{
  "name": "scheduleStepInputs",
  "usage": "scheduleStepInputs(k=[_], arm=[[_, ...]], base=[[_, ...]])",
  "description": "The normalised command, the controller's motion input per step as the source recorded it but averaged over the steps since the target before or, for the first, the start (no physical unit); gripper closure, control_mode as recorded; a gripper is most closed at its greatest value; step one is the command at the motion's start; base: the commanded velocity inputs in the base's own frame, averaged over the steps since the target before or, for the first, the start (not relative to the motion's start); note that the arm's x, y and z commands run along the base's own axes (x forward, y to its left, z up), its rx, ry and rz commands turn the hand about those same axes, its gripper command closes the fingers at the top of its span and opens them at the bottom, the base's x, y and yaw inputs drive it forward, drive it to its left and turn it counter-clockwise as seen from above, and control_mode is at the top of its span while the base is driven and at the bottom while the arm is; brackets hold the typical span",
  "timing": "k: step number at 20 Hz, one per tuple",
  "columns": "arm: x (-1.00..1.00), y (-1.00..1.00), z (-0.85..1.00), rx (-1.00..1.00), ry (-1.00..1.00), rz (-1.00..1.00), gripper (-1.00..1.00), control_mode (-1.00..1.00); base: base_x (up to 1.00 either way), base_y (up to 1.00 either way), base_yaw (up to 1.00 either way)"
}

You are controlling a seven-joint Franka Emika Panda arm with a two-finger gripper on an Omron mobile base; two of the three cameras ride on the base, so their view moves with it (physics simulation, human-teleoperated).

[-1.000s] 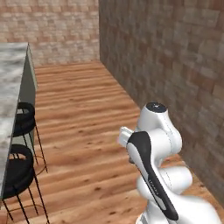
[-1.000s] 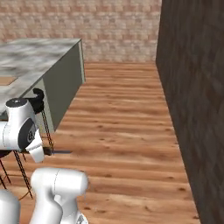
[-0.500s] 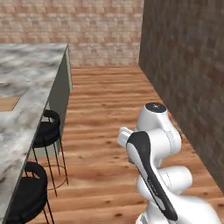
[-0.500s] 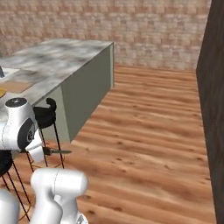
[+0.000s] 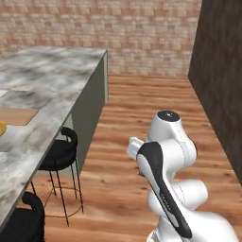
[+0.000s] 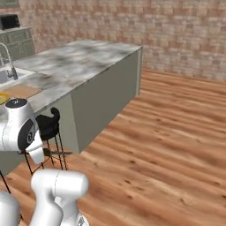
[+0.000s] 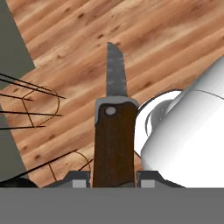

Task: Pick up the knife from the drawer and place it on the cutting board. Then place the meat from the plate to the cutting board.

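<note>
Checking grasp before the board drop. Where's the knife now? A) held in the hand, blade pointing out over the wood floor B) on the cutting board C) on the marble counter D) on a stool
A: the hand view shows the knife with its brown handle between the hand fingertips, blade over floor planks.

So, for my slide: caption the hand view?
Gripper holding the knife by its brown handle, blade pointing over wooden floor.
</note>
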Motion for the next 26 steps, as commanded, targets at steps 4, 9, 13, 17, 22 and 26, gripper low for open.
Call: scheduleStepInputs(k=[4,9,13,17,22,26], arm=[[0.0,0.0,0.0,0.0,0.0,0.0,1.0,1.0],[0.0,0.0,0.0,0.0,0.0,0.0,1.0,1.0],[0.0,0.0,0.0,0.0,0.0,0.0,1.0,1.0],[0.0,0.0,0.0,0.0,0.0,0.0,1.0,1.0],[0.0,0.0,0.0,0.0,0.0,0.0,1.0,1.0],[0.0,0.0,0.0,0.0,0.0,0.0,1.0,1.0]], base=[[0.65,-0.48,0.39],[0.66,-0.4,0.37],[0.51,-0.35,0.36],[0.36,-0.34,0.35],[0.34,-0.29,0.33],[0.31,-0.36,0.35]])
